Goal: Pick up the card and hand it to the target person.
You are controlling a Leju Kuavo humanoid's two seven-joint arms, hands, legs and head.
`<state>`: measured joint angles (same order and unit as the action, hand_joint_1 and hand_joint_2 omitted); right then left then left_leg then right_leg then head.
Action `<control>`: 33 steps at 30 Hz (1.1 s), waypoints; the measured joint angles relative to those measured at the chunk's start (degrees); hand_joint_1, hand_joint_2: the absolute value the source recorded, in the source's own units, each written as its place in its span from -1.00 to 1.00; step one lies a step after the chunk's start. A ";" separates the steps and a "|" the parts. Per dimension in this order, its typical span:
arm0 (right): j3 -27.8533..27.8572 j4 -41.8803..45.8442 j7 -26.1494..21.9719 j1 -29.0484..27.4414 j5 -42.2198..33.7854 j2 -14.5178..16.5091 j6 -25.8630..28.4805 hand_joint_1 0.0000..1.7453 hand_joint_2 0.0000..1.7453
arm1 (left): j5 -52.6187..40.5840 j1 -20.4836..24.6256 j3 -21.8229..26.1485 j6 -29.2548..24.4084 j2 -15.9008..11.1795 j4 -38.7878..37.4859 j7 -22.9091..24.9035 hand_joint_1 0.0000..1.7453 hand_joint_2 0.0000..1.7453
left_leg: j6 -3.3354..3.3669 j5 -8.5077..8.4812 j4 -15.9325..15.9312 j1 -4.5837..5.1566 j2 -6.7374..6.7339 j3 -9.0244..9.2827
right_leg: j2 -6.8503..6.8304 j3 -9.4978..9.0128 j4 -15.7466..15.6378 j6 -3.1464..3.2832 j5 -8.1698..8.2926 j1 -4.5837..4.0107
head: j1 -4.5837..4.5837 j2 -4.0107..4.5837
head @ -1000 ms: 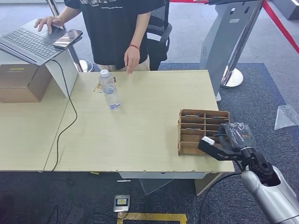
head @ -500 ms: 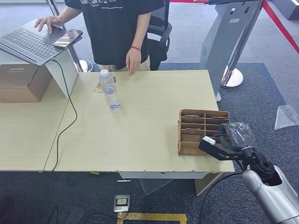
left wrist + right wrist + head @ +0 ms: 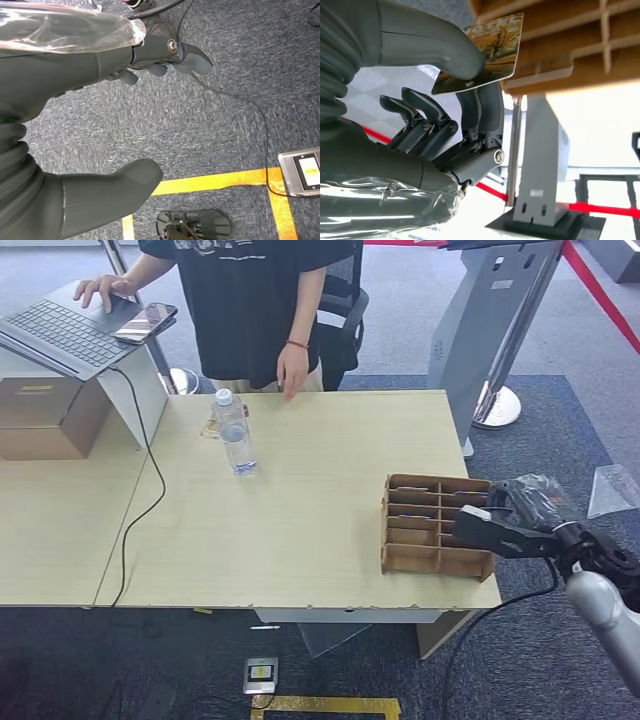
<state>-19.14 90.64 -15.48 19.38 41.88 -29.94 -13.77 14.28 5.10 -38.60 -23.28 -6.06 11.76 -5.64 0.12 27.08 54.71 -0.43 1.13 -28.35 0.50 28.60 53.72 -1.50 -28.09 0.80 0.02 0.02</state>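
A card (image 3: 486, 55) printed with an autumn tree is pinched between the thumb and fingers of my right hand (image 3: 471, 115), right beside the wooden slotted rack (image 3: 584, 45). In the head view my right hand (image 3: 502, 525) hovers at the right end of the rack (image 3: 423, 525), near the table's front right corner. The person (image 3: 249, 300) in a black shirt stands behind the table's far edge, one hand (image 3: 292, 368) hanging over that edge and the other on a laptop. My left hand (image 3: 75, 65) hangs above the carpet with fingers apart and nothing in it.
A water bottle (image 3: 233, 432) stands on the table (image 3: 317, 500) toward the back left. A laptop (image 3: 68, 330) with a phone (image 3: 147, 320) sits on a riser over a cardboard box (image 3: 45, 415); its cable (image 3: 151, 470) crosses the table. A grey stand (image 3: 490, 330) rises at back right.
My right hand has moved right and slightly away from the rack's front corner to its right end. The person's hanging hand has shifted a little to the right.
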 joint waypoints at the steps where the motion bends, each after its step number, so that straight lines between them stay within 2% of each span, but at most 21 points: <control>1: -0.12 0.78 0.48 0.94 -1.16 -0.97 -0.71 1.00 1.00 | 0.09 -0.01 0.00 -0.01 -0.02 -0.01 0.00 -1.00 1.00 | 0.00 0.00 0.00 0.00 0.00 0.00 | 0.00 0.00 0.00 0.00 0.00 0.00 | 0.01 0.00; 11: -1.49 7.38 4.20 9.61 -9.03 -9.45 -4.30 1.00 1.00 | 0.91 -0.05 0.00 -0.30 -0.15 -0.04 0.22 -1.00 1.00 | 0.00 0.00 0.01 0.00 0.00 0.00 | 0.00 0.00 0.00 0.00 0.01 0.00 | 0.00 0.00; 14: -1.60 8.35 4.58 11.25 -9.46 -11.02 -2.59 1.00 1.00 | 0.91 -0.05 0.00 -0.52 -0.15 -0.04 0.08 -1.00 1.00 | 0.00 0.00 0.00 0.00 0.00 -0.01 | -0.01 0.00 0.00 0.00 0.01 0.00 | 0.00 0.00; 17: -1.90 8.51 4.25 12.40 -8.03 -11.54 1.54 1.00 1.00 | 0.90 -0.04 0.00 -0.69 -0.13 -0.04 -0.05 -1.00 1.00 | 0.00 0.00 -0.01 -0.01 0.00 -0.03 | -0.01 -0.01 0.00 0.00 0.01 -0.01 | 0.00 0.00; 23: -4.66 5.68 4.13 15.43 3.02 -9.65 12.29 1.00 1.00 | 0.89 0.07 0.00 -0.89 0.08 -0.04 -0.46 -1.00 1.00 | -0.01 -0.01 -0.04 -0.02 0.02 -0.08 | -0.04 -0.02 0.04 0.00 0.01 -0.01 | 0.01 0.00; 28: -7.92 0.43 5.95 18.31 11.04 -5.41 19.68 1.00 1.00 | 0.63 0.19 0.00 -1.36 0.37 -0.02 -0.77 -1.00 1.00 | -0.03 -0.03 -0.04 -0.02 0.06 -0.09 | -0.04 -0.02 0.07 0.00 0.01 -0.02 | 0.00 0.00; 33: -10.97 -6.45 7.86 21.15 15.76 -0.48 24.51 1.00 1.00 | -0.36 0.34 -0.09 -1.44 0.59 -0.02 -0.99 -1.00 1.00 | -0.04 -0.04 -0.04 -0.03 0.09 -0.10 | -0.06 -0.01 0.08 0.00 0.00 -0.02 | 0.01 0.00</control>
<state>-30.11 84.19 -7.61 40.53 57.65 -30.42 10.74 13.92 5.44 -38.69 -24.71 -5.47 11.74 -6.63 0.08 27.04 54.67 -0.45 1.22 -28.45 0.44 28.60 53.80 -1.50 -28.08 0.78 0.03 0.02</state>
